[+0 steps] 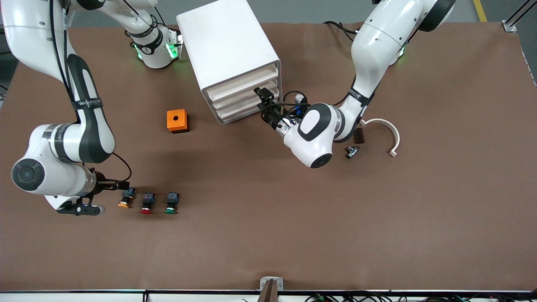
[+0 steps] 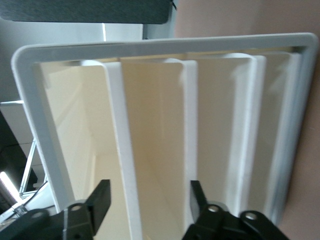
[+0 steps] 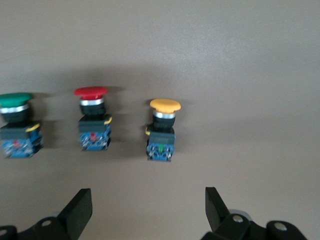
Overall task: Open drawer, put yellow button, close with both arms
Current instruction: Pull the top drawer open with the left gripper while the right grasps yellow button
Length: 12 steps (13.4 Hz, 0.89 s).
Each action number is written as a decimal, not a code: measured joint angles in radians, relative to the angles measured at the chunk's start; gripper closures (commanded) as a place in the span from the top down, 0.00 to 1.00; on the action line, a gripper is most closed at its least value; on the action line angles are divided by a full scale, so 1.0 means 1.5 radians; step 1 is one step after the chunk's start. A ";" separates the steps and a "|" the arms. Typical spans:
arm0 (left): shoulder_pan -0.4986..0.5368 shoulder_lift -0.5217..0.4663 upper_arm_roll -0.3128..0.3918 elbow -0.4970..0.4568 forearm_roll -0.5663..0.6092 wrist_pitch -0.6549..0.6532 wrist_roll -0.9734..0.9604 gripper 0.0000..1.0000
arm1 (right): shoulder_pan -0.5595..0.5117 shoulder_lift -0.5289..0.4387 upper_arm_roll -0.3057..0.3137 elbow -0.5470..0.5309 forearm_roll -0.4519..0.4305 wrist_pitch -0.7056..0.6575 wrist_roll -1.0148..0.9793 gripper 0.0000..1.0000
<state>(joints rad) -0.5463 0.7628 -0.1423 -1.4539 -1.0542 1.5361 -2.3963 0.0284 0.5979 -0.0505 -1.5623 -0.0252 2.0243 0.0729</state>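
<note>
Nothing of the task is finished yet, as far as the views show; both arms are only getting into place.

Nearest the front camera, toward the right arm's end of the table (image 1: 268,235), three push-buttons lie in a row. The yellow button (image 1: 125,198) is the one closest to the right tool (image 1: 121,185), with the red button (image 1: 147,203) and then the green button (image 1: 172,203) beside it. The right tool is just beside the yellow button with its fingers spread wide, gripping nothing.

Farther from the camera, past the orange box (image 1: 178,121), stands the white cabinet (image 1: 228,54). All four drawers sit flush, so the drawer (image 1: 243,82) on top is not yet open. The left tool (image 2: 150,212) is at the cabinet front, fingers apart on either side of a drawer's front edge; no firm grip shows.

Opening, placing and closing all remain.
</note>
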 measured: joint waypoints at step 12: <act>-0.014 0.013 0.002 0.004 -0.023 -0.032 -0.028 0.00 | -0.027 0.083 -0.001 -0.001 0.024 0.094 0.004 1.00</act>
<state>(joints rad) -0.5680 0.7819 -0.1399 -1.4482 -1.0892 1.4878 -2.4384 -0.0114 0.7230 -0.0516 -1.5645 0.0108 2.1651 0.0785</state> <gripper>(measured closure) 0.890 0.000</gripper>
